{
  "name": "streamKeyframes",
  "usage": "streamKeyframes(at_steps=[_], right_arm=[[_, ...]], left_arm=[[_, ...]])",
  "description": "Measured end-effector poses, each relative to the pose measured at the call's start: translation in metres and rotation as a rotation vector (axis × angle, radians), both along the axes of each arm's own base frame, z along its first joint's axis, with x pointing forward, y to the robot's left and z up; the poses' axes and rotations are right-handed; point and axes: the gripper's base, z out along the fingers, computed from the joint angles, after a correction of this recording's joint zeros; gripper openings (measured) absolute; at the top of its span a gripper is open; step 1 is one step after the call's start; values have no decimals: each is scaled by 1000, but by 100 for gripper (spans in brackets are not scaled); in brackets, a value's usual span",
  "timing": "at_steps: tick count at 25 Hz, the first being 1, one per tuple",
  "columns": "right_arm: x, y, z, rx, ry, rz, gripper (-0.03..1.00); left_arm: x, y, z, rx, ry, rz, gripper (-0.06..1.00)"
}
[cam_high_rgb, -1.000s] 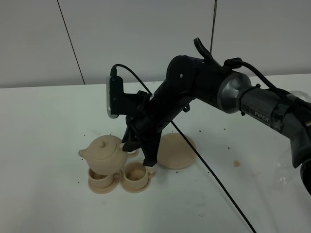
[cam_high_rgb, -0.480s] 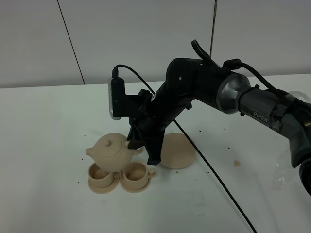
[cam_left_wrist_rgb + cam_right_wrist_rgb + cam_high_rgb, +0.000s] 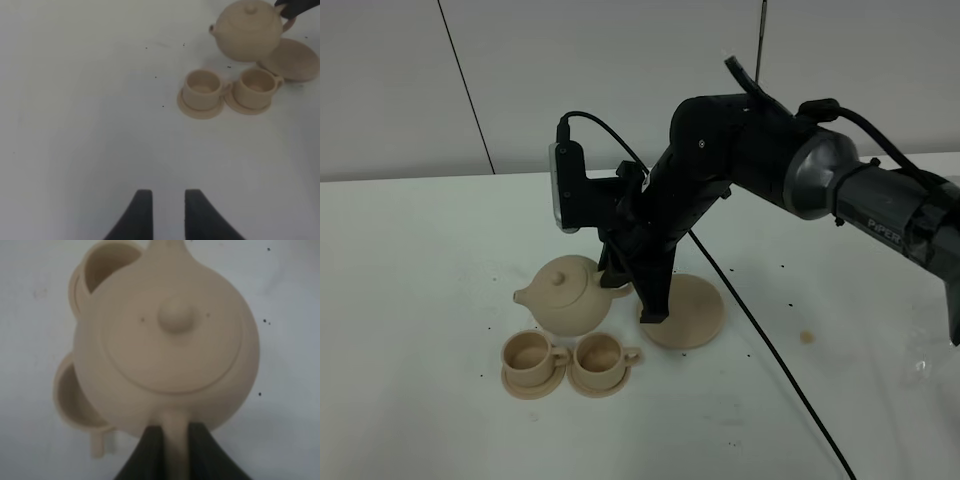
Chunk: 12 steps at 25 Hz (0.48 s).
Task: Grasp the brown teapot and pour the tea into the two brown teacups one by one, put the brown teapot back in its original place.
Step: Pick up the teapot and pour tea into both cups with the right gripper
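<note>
Right gripper [image 3: 172, 435] is clamped on the loop handle of the teapot [image 3: 570, 295], one finger each side. The pot is roughly upright, lid on, just beside the big saucer [image 3: 695, 318], spout pointing away from it. First teacup [image 3: 530, 355] and second teacup [image 3: 600, 355] sit side by side on their small saucers near the big saucer, just in front of the pot. Left gripper [image 3: 167, 212] is well away from the big saucer over the table [image 3: 75, 100], jaws a narrow gap apart, nothing between them.
</note>
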Motion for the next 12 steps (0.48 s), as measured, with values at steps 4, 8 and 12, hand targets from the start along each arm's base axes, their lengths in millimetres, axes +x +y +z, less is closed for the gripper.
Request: streamKeyframes(at_steps=[4, 8, 12], right_arm=[[-3, 1, 3, -33, -30, 20, 10], [-11, 10, 2, -83, -71, 39, 10], [-20, 20, 2, -107, -101, 64, 10]], left_arm=[[0, 0, 0, 0, 0, 0, 23], [0, 0, 0, 0, 0, 0, 23], [0, 0, 0, 0, 0, 0, 23]])
